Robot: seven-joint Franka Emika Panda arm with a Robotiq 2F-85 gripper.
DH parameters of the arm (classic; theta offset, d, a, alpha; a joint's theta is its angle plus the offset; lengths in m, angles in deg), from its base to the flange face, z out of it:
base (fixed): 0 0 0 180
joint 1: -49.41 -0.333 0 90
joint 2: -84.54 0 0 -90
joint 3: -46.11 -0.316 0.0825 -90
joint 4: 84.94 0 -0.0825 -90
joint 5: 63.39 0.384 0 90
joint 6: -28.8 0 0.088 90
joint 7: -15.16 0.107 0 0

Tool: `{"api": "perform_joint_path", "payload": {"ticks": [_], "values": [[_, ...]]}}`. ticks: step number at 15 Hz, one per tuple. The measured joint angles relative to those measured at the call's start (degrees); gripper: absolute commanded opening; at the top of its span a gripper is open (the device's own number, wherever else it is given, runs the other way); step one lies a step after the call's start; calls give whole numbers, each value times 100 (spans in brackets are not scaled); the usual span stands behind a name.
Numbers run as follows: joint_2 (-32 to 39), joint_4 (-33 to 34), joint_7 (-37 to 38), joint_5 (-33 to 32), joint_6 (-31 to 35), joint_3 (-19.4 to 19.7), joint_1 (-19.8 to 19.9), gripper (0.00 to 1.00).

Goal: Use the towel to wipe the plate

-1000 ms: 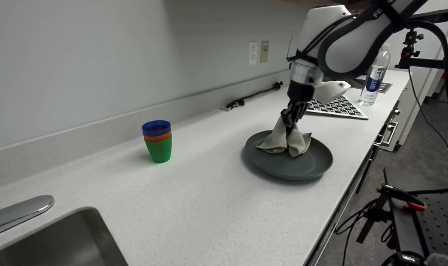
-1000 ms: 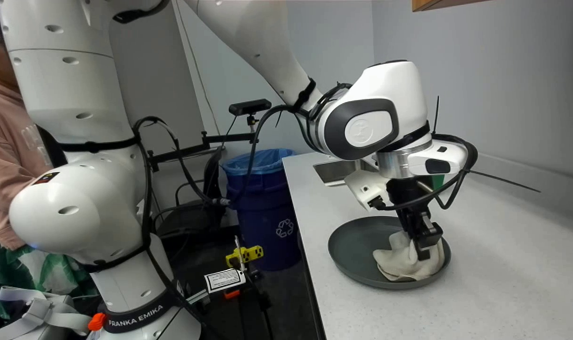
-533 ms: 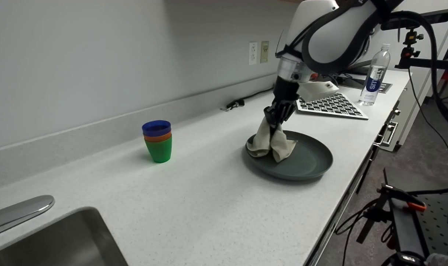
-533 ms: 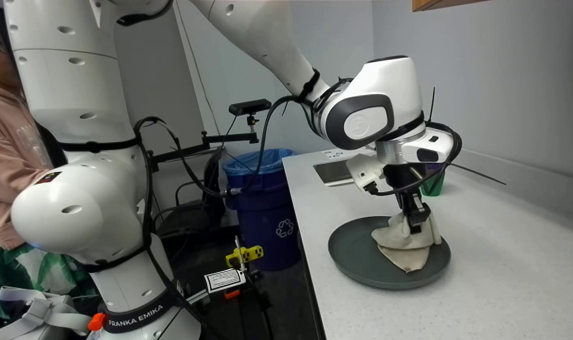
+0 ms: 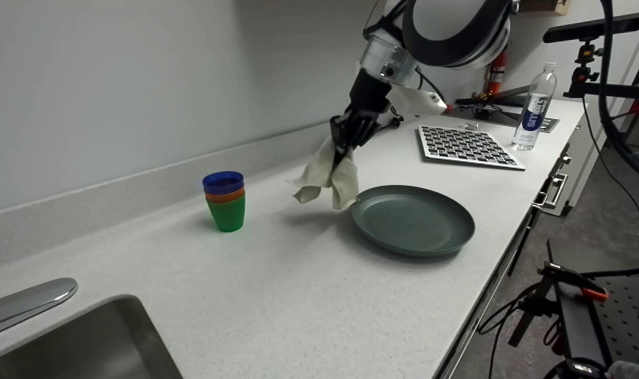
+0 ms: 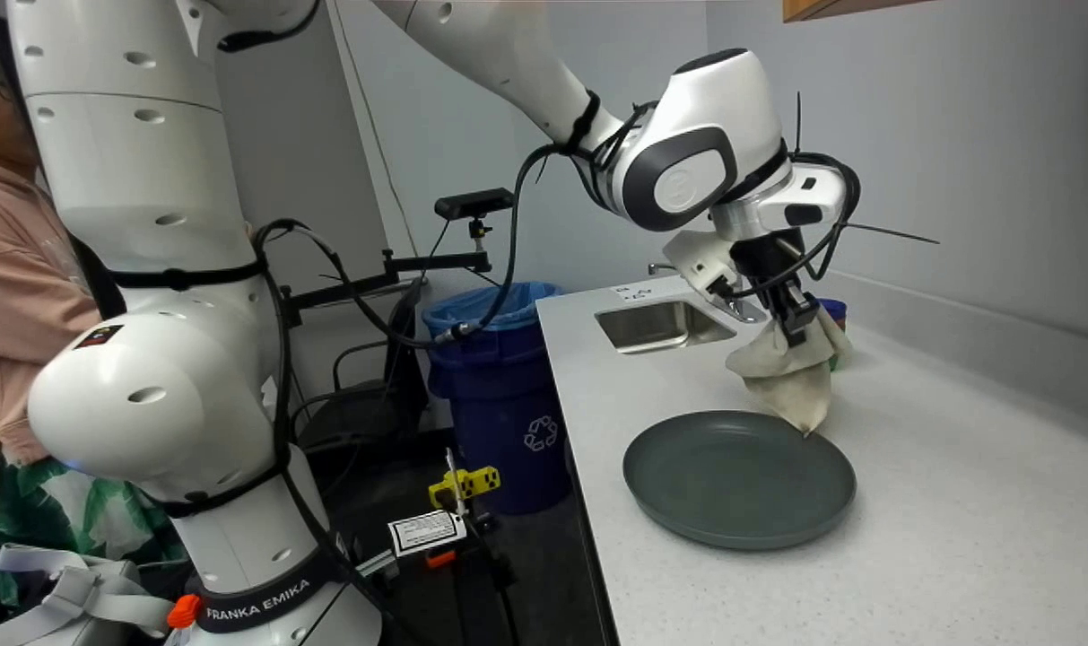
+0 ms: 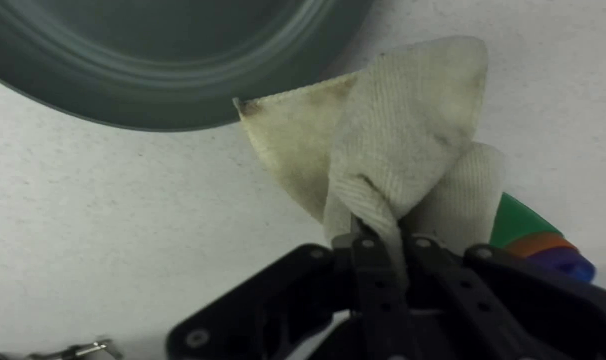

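Just beside the dark-green plate (image 6: pixel 739 484), one corner at its rim, our beige towel (image 6: pixel 793 381) hangs pinched in the Robotiq gripper (image 7: pixel 395 240). We judge wiping as the step just done; the next calls for releasing the towel beside the plate. Above the plate, our Panda arm (image 6: pixel 750 117) is bent, gripper tilted.

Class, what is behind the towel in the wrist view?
Behind the towel show the plate, counter and stacked cups. It covers a little of the plate's rim and part of the green cup; anything wholly hidden there cannot be told.
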Motion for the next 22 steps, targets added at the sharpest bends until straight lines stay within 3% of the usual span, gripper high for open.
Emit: {"api": "perform_joint_path", "payload": {"ticks": [4,5,7,11,15,22], "values": [[14,178,-467,605,91,-394,-119,2],[24,179,-611,778,89,-484,-136,32],[68,172,-890,1091,63,-629,-142,38],[174,168,-1357,1444,-61,-699,-134,69],[172,172,-1553,1405,-325,-584,-85,99],[-127,171,-1622,164,-1719,66,0,100]]}}
